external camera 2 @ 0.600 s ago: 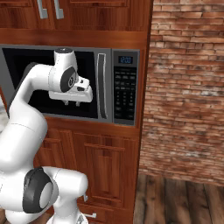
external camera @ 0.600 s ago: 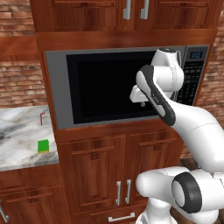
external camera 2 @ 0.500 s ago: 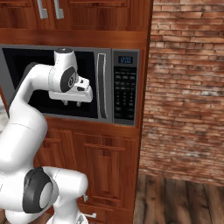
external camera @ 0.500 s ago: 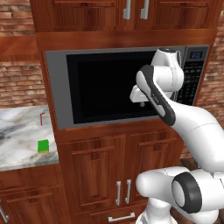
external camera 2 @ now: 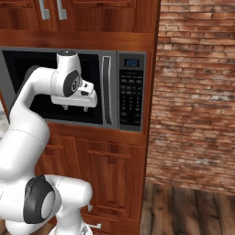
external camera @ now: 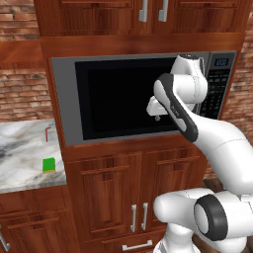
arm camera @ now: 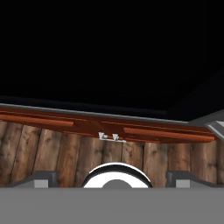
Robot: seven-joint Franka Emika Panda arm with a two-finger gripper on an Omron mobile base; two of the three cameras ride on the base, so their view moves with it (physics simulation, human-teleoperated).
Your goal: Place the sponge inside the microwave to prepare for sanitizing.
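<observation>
Far to the left on the marble surface (external camera: 20,158), well apart from the arm, lies the sponge (external camera: 48,165) — green top up, flat, just below a thin red stick (external camera: 47,133). Up at the microwave (external camera: 69,99), in front of the dark glass near its right side, hangs the gripper (external camera 2: 75,108), jaws spread wide and empty. Seen from the right, sits just left of the curved door handle (external camera 2: 106,89), with the keypad (external camera 2: 130,102) beyond it. Door apparently closed, judging by the glass flush in its grey frame; turntable hidden behind it.

Likely light and soft — foam that squashes under pressure, not slippery, not fragile. Best taken across the short width, pads on the two long side faces at mid-length, with a gentle squeeze so the block does not bow or spring out. Low profile on the stone means coming straight down and close to the surface. Thin red stick nearby worth avoiding on the approach.
</observation>
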